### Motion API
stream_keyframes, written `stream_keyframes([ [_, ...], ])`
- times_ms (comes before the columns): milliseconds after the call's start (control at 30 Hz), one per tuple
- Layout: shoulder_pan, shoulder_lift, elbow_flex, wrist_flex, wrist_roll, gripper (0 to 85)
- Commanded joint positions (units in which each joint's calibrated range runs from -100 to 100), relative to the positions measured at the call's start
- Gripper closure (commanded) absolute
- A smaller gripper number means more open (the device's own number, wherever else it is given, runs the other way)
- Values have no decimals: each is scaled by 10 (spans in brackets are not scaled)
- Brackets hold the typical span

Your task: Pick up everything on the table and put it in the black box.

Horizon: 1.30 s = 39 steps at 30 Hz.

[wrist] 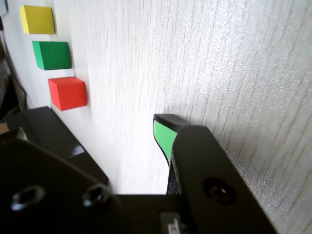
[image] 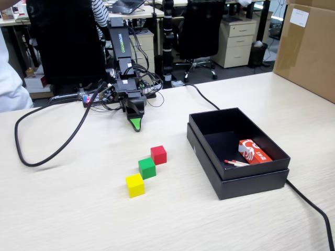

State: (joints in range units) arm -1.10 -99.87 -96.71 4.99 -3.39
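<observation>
Yellow cube (image: 135, 185), green cube (image: 147, 168) and red cube (image: 158, 155) lie apart from the jaws, whose state is unclear.

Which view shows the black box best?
The fixed view: the whole black box shows there, open, with a red-and-white packet and a red-tipped stick inside. The wrist view shows only table, three cubes, the gripper and part of the box.

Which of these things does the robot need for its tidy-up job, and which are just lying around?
For the job:
red cube
green cube
yellow cube
black box
gripper

Just lying about:
red-and-white packet in the box
red-tipped stick in the box
cardboard carton
black cable
</observation>
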Motion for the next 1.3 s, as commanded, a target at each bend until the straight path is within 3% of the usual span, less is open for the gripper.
stream_keyframes([
  [0,1,-1,-6,-37,-4,366],
  [1033,-3,10,6,-39,0,380],
  [1267,-5,19,45,-107,0,379],
])
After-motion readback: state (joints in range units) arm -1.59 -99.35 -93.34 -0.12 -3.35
